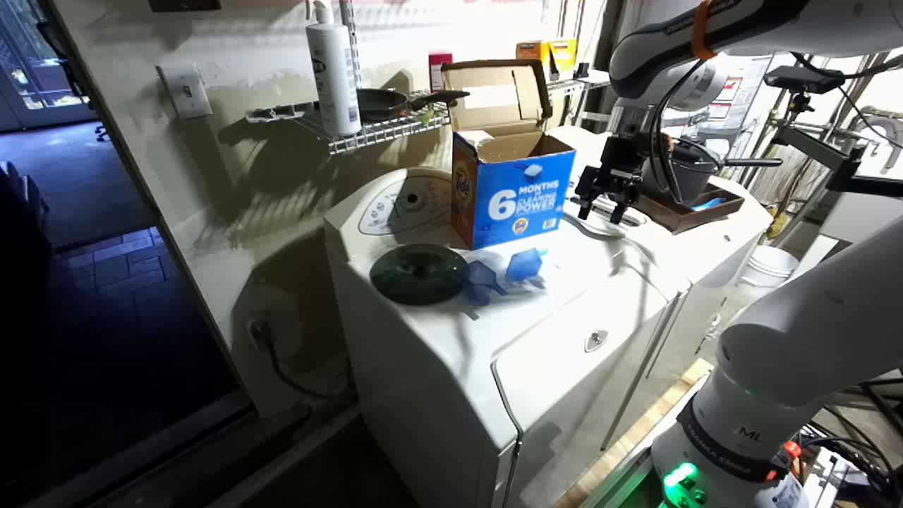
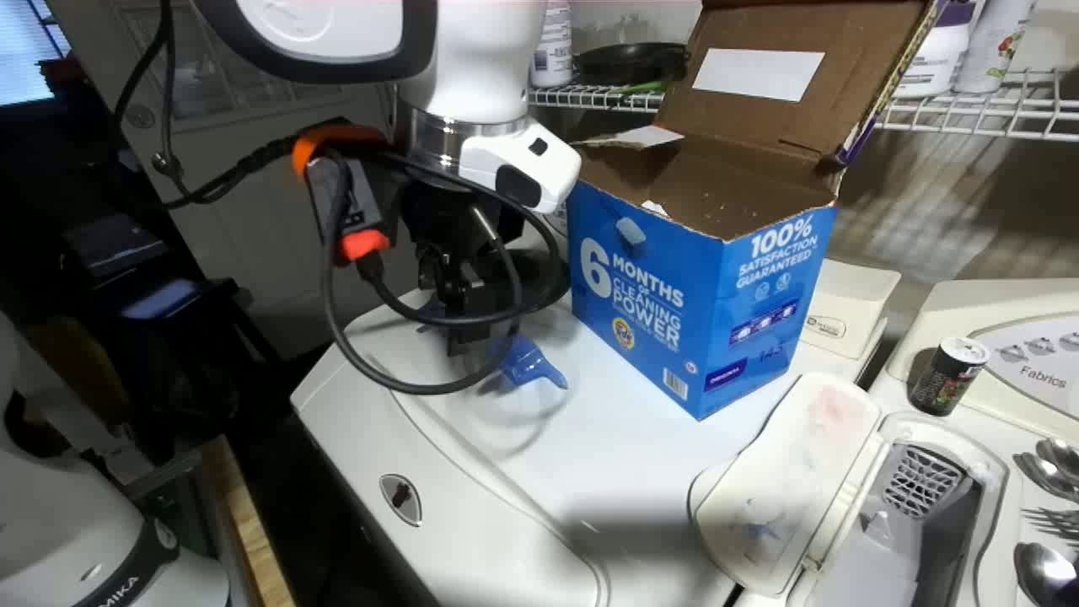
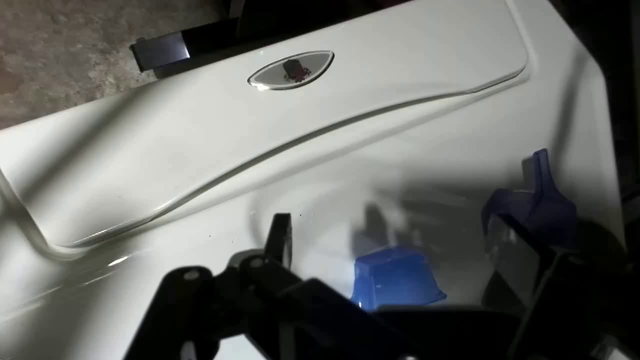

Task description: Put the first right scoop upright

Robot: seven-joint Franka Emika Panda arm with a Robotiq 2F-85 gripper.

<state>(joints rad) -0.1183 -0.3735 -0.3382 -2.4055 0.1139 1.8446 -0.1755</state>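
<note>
Gripper [image 1: 600, 213] hanging in front of blue box [image 1: 525, 201], jaws wide apart; bright scoop [image 1: 523, 265] near box, darker scoop [image 1: 482, 276] farther from it.

The box [image 1: 525, 201] blocks passage behind the brighter scoop [image 1: 523, 266], leaving room in front.

The arm [image 1: 811, 339] is cased in rounded white, edged with black and bound with an orange strap [image 1: 702, 32]. Black cables [image 2: 421, 389] are looped near a silver ring [image 2: 438, 140]. The letters "ML" [image 1: 750, 434] are printed above green lights [image 1: 681, 474]. The gripper [image 1: 601, 212] is finished in black, studded with pale screw heads [image 3: 256, 262].
</note>
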